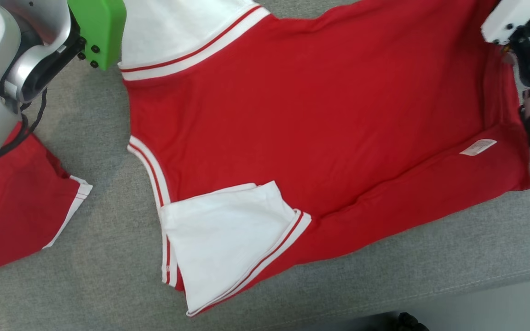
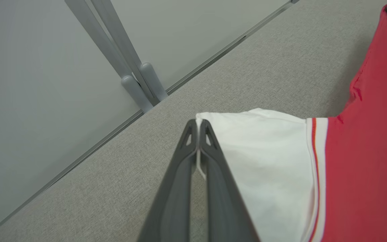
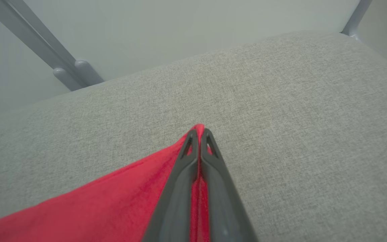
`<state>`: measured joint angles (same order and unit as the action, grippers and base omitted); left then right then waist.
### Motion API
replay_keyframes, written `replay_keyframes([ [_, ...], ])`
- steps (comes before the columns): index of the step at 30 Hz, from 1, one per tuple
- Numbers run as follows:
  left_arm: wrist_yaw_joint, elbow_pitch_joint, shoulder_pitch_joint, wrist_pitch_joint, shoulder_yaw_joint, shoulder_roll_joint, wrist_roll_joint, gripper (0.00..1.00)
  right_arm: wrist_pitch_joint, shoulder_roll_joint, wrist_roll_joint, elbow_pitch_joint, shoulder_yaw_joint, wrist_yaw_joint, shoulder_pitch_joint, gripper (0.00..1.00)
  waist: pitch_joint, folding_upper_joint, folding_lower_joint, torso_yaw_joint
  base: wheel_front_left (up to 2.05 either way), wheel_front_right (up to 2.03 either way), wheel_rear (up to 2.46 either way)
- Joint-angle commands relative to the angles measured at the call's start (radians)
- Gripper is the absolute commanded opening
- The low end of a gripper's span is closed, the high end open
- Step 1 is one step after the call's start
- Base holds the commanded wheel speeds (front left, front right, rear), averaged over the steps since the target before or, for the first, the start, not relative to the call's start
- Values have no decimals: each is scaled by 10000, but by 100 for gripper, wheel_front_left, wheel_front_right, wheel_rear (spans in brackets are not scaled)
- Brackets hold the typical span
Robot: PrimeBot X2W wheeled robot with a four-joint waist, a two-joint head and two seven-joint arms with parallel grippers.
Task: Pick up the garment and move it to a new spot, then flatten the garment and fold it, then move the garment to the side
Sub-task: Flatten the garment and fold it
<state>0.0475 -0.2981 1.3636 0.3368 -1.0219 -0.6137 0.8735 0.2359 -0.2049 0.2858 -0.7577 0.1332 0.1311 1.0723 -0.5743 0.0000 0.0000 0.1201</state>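
The garment [image 1: 320, 119] is a red shirt with white, red-striped sleeves, spread across the grey padded table [image 1: 108, 276]. One white sleeve [image 1: 228, 239] lies folded over its near side, and a white label [image 1: 477, 147] shows near the hem. In the left wrist view my left gripper [image 2: 199, 121] is shut on the edge of the other white sleeve [image 2: 267, 151]. In the right wrist view my right gripper [image 3: 198, 131] is shut on a red corner of the garment [image 3: 113, 205]. The head view shows the arms' housings at the top corners.
A second red piece with a white striped edge [image 1: 21, 216] lies at the table's left, partly under my left arm. Grey frame legs [image 2: 136, 84] stand beyond the table's far edge. The table's near edge [image 1: 476, 280] runs along the lower right.
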Motion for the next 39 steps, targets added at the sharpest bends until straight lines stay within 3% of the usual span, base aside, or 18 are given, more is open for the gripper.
replay_keyframes([
  [1, 65, 11, 58, -195, 87, 9, 41, 0, -7, -392, 387, 233, -63, -9, -282, 0, -29, 0, 0, -194, 0, 0, 0],
  [9, -45, 1280, -1035, -1063, 447, -390, 675, 0, 209, -1795, 2598, 1760, -894, -7, -1926, 0, 223, 0, 0, -648, 0, 0, 0],
  [16, -962, 3720, -2856, -1490, 415, -1315, 1011, 0, -301, -2859, 3650, 3065, -1540, -4, -3421, 0, 556, 0, 0, -1084, 0, 0, 0],
  [22, -1637, 5197, -4280, -1962, 211, -1727, 1205, 0, -847, -3850, 3957, 3863, -2165, -7, -4685, 0, 883, 0, 0, -1374, 0, 0, 0],
  [33, -2544, 6846, -6163, -2358, -324, -2150, 1530, 0, -1140, -4510, 4557, 4635, -1670, -9, -6818, 0, 1370, 0, 0, -1652, 0, 0, 0],
  [39, -2743, 7049, -6950, -2579, -611, -2109, 1710, 0, -1174, -4444, 4623, 5198, -1026, -9, -8049, 0, 1502, 0, 0, -1727, 0, 0, 0],
])
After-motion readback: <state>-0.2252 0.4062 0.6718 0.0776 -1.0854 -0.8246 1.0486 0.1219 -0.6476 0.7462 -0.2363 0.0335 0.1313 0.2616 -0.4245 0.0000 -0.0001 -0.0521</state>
